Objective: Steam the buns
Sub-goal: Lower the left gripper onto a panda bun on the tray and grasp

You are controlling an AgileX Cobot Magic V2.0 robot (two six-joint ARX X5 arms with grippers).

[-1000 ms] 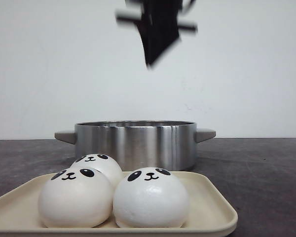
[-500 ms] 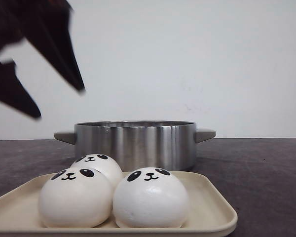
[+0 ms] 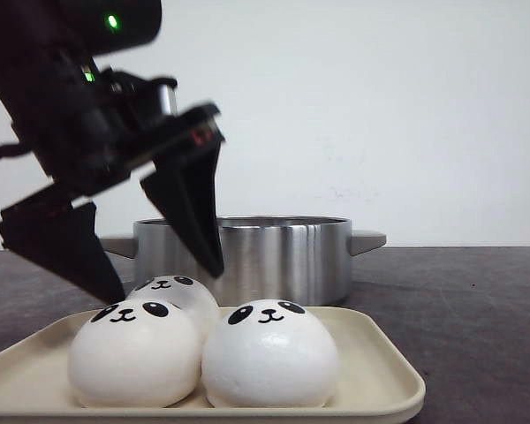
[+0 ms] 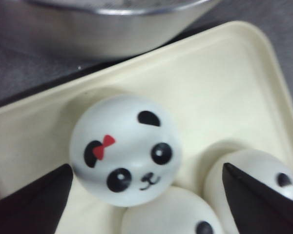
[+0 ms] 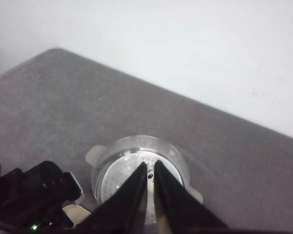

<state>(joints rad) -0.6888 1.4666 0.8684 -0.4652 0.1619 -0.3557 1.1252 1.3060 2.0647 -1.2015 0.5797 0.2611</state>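
Observation:
Three white panda-faced buns sit on a cream tray [image 3: 380, 371]: front left [image 3: 134, 353], front right [image 3: 269, 353], and one behind [image 3: 181, 296]. My left gripper [image 3: 165, 283] is open and straddles the back bun, one finger on each side, without touching it. In the left wrist view that bun [image 4: 124, 141] has a red bow and lies between my black fingertips [image 4: 34, 204]; the left gripper [image 4: 147, 168] holds nothing. My right gripper [image 5: 151, 165] hangs high over the steel pot [image 5: 112, 165], its fingers almost together. A white sliver with a dark spot shows between them inside the pot.
The steel pot [image 3: 243, 256] with two grey handles stands just behind the tray, its wall [image 4: 112, 29] close to the bowed bun. The front left bun presses against that bun. Dark table [image 3: 477, 300] lies around.
A blurred dark gripper above the pot a second ago has left the front view. My left gripper came in from the upper left and dropped down over the back bun, open.

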